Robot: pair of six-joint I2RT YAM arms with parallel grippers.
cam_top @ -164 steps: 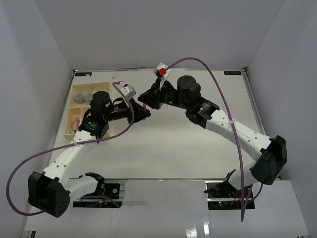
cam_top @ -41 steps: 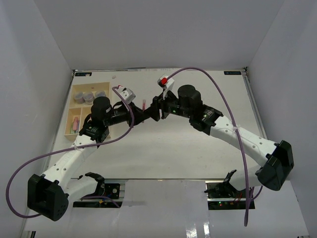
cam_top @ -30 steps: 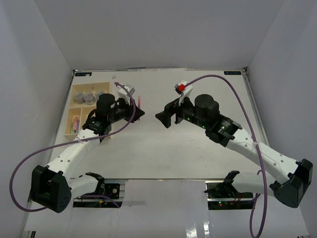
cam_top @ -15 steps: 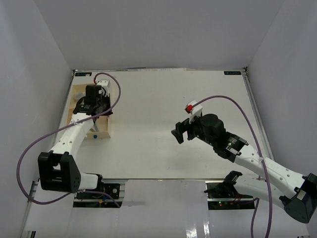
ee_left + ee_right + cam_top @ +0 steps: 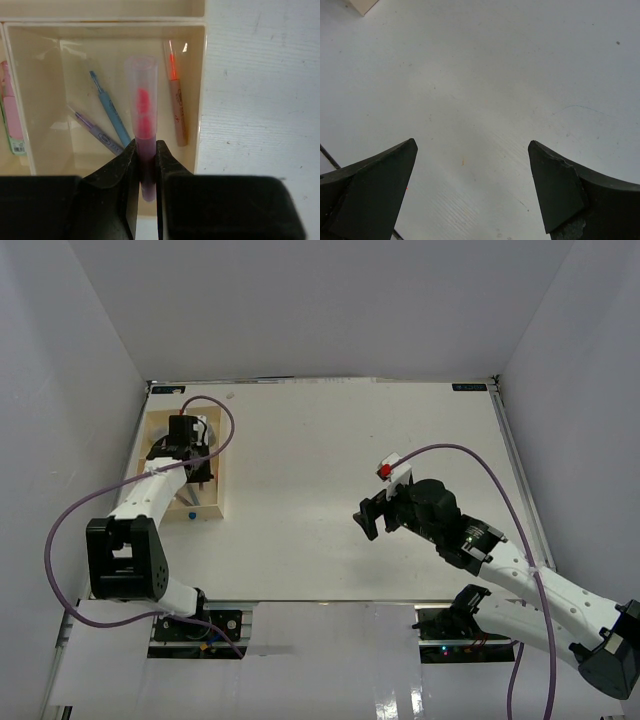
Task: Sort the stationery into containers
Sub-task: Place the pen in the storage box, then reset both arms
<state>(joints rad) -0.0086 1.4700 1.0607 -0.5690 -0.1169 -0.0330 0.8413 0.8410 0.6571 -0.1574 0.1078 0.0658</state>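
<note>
White table (image 5: 320,455) between plain grey walls (image 5: 320,310)

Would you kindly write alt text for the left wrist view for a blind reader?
The left gripper is shut on a pink marker with a clear cap, holding it above a compartment of the cream tray. A blue pen, a purple pen and an orange pen lie in that compartment.

Tray (image 5: 207,506) largely covered by the left arm (image 5: 150,490) in the top view, its contents too small to be told, lower end of the pink pen (image 5: 141,110) visible between the left gripper's fingers, pink-and-green item (image 5: 11,117) cut off by the left edge
</note>
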